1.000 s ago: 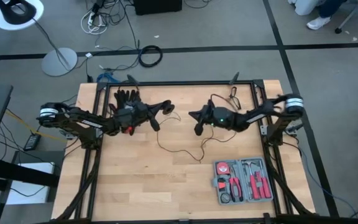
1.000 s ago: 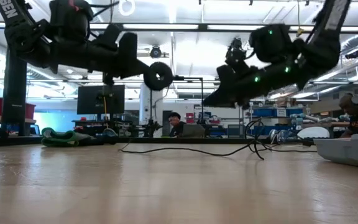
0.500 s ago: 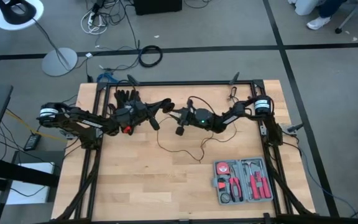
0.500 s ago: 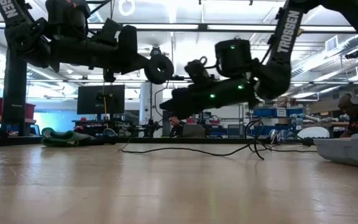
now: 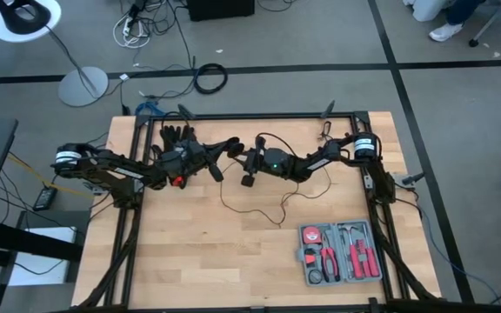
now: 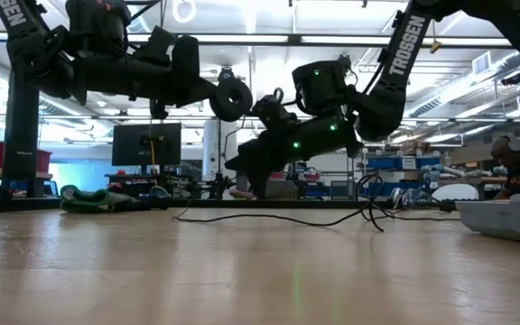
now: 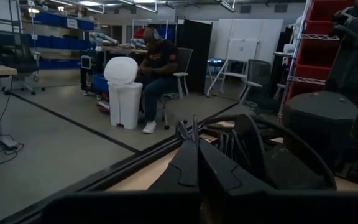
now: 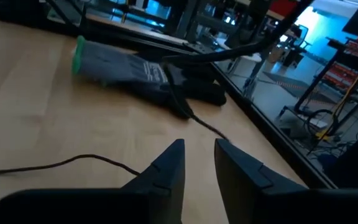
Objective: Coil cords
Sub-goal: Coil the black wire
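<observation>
Above the rear middle of the pale wooden bench [image 5: 190, 252], the left hand [image 5: 230, 148] is raised off the surface with its fingers pressed together on the small round black disc [image 6: 231, 99] that ends the long, very thin black cord [image 5: 259, 211]. From that disc the cord drops to the bench and trails in loose loops across the centre, some of it lying under the right arm. The right hand [image 5: 249, 171] hangs just beside the left one, also clear of the wood, its two dark fingers [image 8: 166, 168] standing slightly spread with nothing between them. A dark work glove with a green cuff [image 8: 132, 70] lies near the bench's rear left edge. An open grey tool case holding red-handled tools [image 5: 340, 252] sits at the front right.
</observation>
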